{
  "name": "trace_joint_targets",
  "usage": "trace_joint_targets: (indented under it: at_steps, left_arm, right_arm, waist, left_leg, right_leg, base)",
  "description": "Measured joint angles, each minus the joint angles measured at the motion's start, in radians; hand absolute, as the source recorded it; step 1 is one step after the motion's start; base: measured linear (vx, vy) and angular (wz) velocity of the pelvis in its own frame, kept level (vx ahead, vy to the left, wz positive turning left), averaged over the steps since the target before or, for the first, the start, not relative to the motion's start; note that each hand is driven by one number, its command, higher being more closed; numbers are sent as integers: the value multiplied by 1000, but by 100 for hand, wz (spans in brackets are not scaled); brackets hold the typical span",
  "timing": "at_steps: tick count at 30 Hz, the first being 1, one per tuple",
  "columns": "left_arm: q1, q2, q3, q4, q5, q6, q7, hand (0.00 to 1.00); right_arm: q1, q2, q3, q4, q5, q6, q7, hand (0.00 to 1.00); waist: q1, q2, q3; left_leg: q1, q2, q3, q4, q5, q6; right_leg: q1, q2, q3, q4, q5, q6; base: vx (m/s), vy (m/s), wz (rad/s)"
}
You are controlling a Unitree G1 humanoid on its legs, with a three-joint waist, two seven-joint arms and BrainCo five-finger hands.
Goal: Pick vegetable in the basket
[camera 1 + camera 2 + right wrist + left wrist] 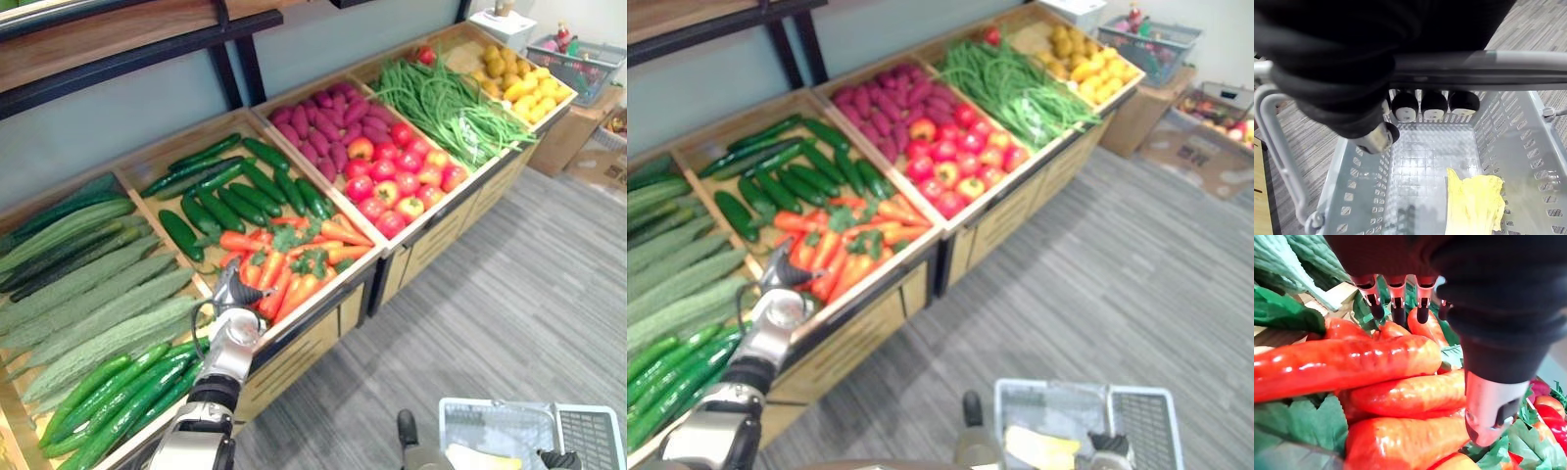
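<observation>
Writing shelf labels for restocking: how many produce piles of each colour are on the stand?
Green: 5 (ridged gourds, bitter gourds, light cucumbers, dark cucumbers, beans)
Orange: 1 (carrots)
Purple: 1 (sweet potatoes)
Red: 1 (red fruit)
Yellow: 1 (yellow fruit)
Total: 9

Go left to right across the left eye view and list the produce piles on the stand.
Ridged gourds, pale green bumpy gourds, light cucumbers, dark green cucumbers, orange carrots, purple sweet potatoes, red fruits, long green beans, yellow fruits.
</observation>
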Motion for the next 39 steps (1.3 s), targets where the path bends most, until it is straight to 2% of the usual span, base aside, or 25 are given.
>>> trace_joint_targets:
  at_steps: [1, 2, 6, 15, 31, 39]
  left_arm:
    - [0, -2, 0, 5, 0, 0, 0, 0]
    - [-1, -3, 0, 21, 0, 0, 0, 100]
    - [-1, -4, 3, 44, 14, 14, 3, 100]
    - [-34, -1, 24, 92, 40, 7, 16, 100]
    - [-35, 4, 24, 94, 40, -2, 20, 100]
    - [-32, 4, 23, 63, 38, 1, 45, 100]
  right_arm:
    - [0, 0, 0, 0, 0, 0, 0, 100]
    - [-1, 0, 0, 0, 0, 0, 0, 100]
    - [-4, 0, -1, 0, -2, 0, -2, 100]
    - [-9, 0, 1, 0, -8, -4, -3, 100]
    - [-10, 0, 29, 0, -9, -7, -4, 100]
    - [-10, 0, 30, 0, -8, -7, -4, 100]
  waist:
    - [0, 0, 0]
    - [0, 0, 0]
    - [-2, 2, 5]
    - [-3, -1, 17]
    - [-3, -8, 27]
    - [-3, -18, 33]
  left_leg:
    - [0, 0, 1, 0, 0, 0]
    - [-1, 1, 3, -1, 0, 0]
    - [-1, 1, 6, -2, 0, 0]
    - [1, 2, 7, 2, 0, 0]
    - [2, 4, 10, 2, 0, -1]
    - [2, 4, 9, 2, 0, -1]
  right_leg:
    - [-2, 0, 1, 0, 0, 0]
    - [-4, 1, 3, 0, 0, 0]
    - [-6, 3, 5, 4, 0, 0]
    - [-3, 3, 5, 1, 0, 0]
    - [-3, 5, 6, 4, 0, 0]
    - [-4, 5, 5, 5, 0, 0]
  base:
    - [0, -18, -4]
    - [2, -16, -6]
    - [4, -7, -2]
    - [0, 0, 0]
    - [0, 0, 0]
    - [0, 0, 0]
